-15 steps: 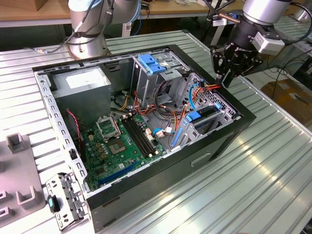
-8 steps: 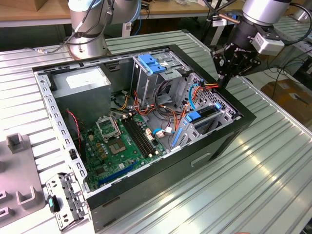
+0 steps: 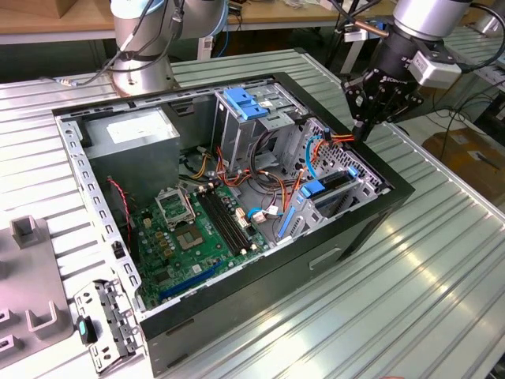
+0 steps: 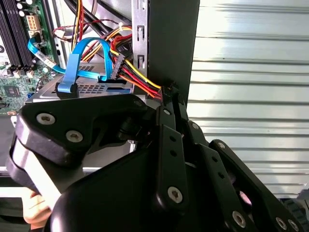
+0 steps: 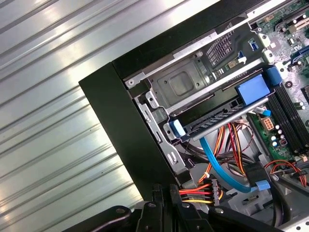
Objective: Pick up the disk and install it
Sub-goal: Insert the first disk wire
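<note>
The disk (image 3: 341, 181) lies in the lower drive cage at the corner of the open computer case (image 3: 268, 284), blue rails at its ends. In the first wrist view the disk (image 5: 222, 117) shows as a grey slab between two blue tabs. My gripper (image 3: 361, 133) hangs over the case wall just behind that cage. In both wrist views its fingers are shut on a red, yellow and black wire bundle (image 4: 145, 84) that ends in a black connector (image 5: 215, 186). A thin blue cable (image 4: 82, 53) loops over the cage top.
A tall metal cage with a blue latch (image 3: 245, 103) stands mid-case. The motherboard (image 3: 197, 229) and power supply (image 3: 130, 134) lie toward the exterior view's left. The arm's base (image 3: 142, 55) is behind the case. Grey fixtures (image 3: 31, 316) and a bracket (image 3: 106, 324) sit on the ribbed table (image 3: 426, 300).
</note>
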Motion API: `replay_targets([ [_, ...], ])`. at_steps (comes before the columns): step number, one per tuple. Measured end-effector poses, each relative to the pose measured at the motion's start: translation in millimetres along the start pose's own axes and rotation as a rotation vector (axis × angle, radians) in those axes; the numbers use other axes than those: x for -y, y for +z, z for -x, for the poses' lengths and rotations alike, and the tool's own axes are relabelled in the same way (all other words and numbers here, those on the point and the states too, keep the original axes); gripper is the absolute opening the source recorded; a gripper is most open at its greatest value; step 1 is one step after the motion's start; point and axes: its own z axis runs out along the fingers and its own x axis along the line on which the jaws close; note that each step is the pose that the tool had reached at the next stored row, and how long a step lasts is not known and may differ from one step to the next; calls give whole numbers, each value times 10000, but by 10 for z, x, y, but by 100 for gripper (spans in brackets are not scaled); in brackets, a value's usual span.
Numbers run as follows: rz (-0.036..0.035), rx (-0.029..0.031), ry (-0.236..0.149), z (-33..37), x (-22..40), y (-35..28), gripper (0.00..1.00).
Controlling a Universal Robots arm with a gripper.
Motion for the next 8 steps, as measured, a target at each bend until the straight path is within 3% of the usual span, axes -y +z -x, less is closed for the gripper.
replay_targets([
  [8,-1,0,1,26,-15,-8,16],
])
